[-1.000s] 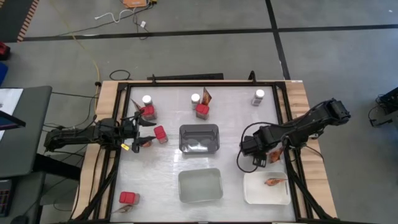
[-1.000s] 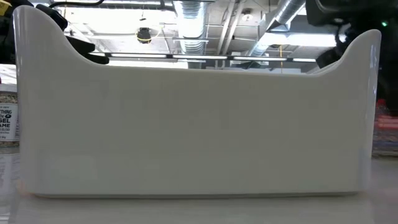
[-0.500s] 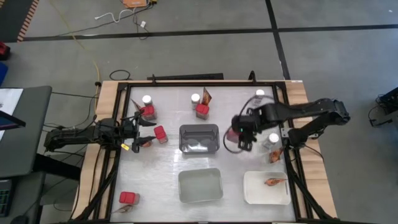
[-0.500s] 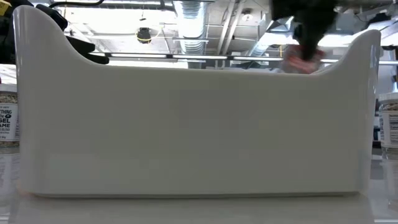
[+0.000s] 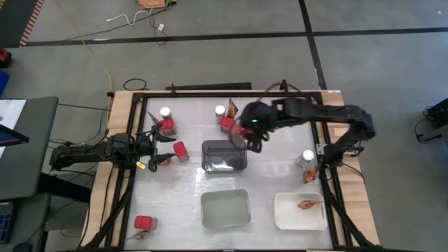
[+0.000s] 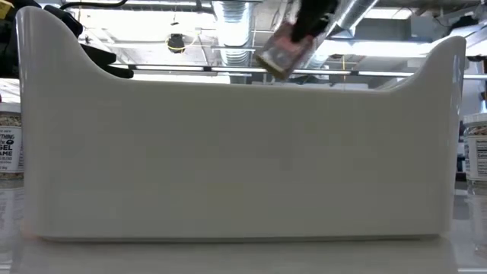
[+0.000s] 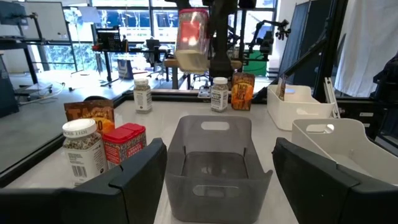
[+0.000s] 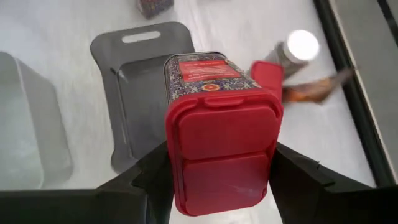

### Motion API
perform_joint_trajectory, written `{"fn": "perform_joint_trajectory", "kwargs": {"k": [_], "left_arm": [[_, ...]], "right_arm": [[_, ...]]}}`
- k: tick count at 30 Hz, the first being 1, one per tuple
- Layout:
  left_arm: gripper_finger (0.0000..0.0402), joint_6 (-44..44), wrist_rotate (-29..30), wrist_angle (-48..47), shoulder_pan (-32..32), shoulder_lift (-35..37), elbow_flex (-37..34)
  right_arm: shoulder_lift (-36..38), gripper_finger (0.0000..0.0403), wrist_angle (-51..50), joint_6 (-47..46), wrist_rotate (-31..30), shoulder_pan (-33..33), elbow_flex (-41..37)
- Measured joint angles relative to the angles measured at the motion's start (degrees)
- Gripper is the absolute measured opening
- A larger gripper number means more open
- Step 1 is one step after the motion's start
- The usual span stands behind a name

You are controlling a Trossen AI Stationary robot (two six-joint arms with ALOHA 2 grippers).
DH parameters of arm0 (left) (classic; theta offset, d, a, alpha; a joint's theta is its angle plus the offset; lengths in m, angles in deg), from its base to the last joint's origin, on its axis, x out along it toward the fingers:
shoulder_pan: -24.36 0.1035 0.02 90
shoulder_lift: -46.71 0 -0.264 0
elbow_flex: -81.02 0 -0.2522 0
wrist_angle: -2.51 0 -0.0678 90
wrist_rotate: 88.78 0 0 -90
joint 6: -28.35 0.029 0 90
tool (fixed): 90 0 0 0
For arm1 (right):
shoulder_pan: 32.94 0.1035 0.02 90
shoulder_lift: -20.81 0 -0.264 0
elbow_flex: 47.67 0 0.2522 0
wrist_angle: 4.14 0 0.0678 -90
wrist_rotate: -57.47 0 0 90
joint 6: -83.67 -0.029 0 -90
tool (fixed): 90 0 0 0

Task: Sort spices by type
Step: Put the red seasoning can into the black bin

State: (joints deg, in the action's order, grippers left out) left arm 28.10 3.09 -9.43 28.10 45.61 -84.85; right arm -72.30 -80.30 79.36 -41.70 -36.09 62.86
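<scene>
The right end effector [image 5: 241,134] has swung from the 3 o'clock side of the grey tray [image 5: 225,155] to its 1 o'clock corner, and it now hangs above the tray's far rim. Its fingers [image 8: 298,180] are pinching a red container [image 8: 217,130] by the sides — the hinged red lid faces the wrist camera, the label end points down toward the tray. In the low view the container [image 6: 283,47] hangs tilted above the white wall that fills that picture. The right arm reaches in from the 3 o'clock edge of the table [image 5: 182,189], bent at the elbow and stretched toward 9 o'clock.

The left end effector [image 5: 162,148] has not moved: it waits at the 9 o'clock side of the table, fingers spread, with a red container [image 5: 180,151] just beside it.

A jar with a white lid [image 5: 307,158] that the arm covered a second ago now stands clear at 3 o'clock, an orange-brown packet [image 5: 310,175] next to it. Another packet [image 5: 306,204] lies in the white tray [image 5: 299,218] at 5 o'clock — the pale tray [image 5: 225,208] at 6 o'clock holds nothing I can make out.
</scene>
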Motion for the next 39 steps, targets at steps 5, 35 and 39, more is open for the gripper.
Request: {"fn": "perform_joint_trajectory", "kwargs": {"k": [5,35,39], "left_arm": [[0.0282,0.00,0.01,-0.02,-0.02,0.01,0.01],[0.0282,0.00,0.02,-0.02,-0.02,0.00,0.01],[0.0282,-0.02,0.02,-0.02,-0.01,0.00,0.00]], "right_arm": [[-11.98,0.0234,-6.65,5.49,0.18,0.02,10.38],[-34.78,0.0251,-15.44,8.23,2.82,-2.15,18.25],[-35.16,0.0289,-15.38,8.72,2.82,-1.21,18.25]]}}
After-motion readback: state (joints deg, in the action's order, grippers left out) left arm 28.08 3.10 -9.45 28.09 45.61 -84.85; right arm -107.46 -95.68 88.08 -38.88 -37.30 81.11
